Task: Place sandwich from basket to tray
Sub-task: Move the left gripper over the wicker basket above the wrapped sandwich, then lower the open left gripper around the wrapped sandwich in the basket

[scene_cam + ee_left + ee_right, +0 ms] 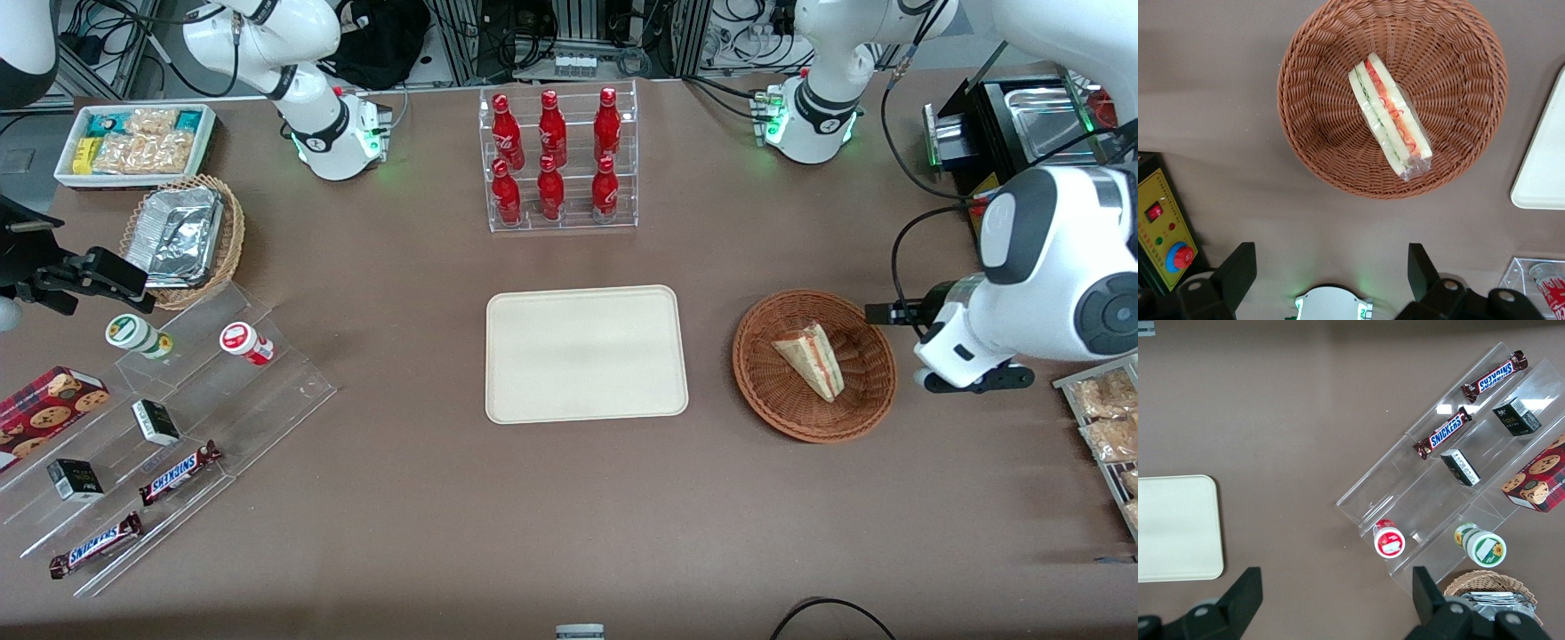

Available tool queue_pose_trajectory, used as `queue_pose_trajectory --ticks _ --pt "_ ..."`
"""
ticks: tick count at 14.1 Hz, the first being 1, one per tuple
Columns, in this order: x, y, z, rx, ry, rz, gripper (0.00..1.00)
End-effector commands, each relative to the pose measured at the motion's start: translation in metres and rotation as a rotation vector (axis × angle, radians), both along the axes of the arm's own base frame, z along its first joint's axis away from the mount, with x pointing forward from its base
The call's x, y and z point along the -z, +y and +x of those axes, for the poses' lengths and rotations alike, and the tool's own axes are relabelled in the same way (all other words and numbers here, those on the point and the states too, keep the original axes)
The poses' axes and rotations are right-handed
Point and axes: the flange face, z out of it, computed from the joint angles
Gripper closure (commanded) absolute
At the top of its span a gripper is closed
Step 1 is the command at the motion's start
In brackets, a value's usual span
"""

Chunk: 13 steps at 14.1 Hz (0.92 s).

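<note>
The sandwich, a pale wedge with red and green filling in clear wrap, lies in the round reddish-brown wicker basket. The cream tray lies flat beside the basket, toward the parked arm's end, with nothing on it. My gripper hovers beside the basket, just outside its rim toward the working arm's end of the table. It is open, its black fingers spread wide over bare table with nothing between them.
A clear rack of red bottles stands farther from the front camera than the tray. Bagged tan snacks and a black machine sit at the working arm's end. A yellow control box lies near the gripper.
</note>
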Motion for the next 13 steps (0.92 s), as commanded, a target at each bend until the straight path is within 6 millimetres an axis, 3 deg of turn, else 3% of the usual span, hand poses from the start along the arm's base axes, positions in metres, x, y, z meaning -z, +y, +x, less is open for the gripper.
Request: queue_pose_trajectory --ticks 1,4,6,10,13 --pt "0.021 0.0 0.008 0.008 -0.002 -0.001 0.0" --pt "0.057 -0.003 0.001 0.023 -0.024 -0.001 0.0" --pt "0.068 -0.005 -0.004 0.025 -0.026 -0.001 0.0" --pt "0.079 -0.008 -0.025 0.006 -0.071 0.004 0.0" --pt "0.081 -0.027 -0.044 -0.076 -0.15 0.032 0.0"
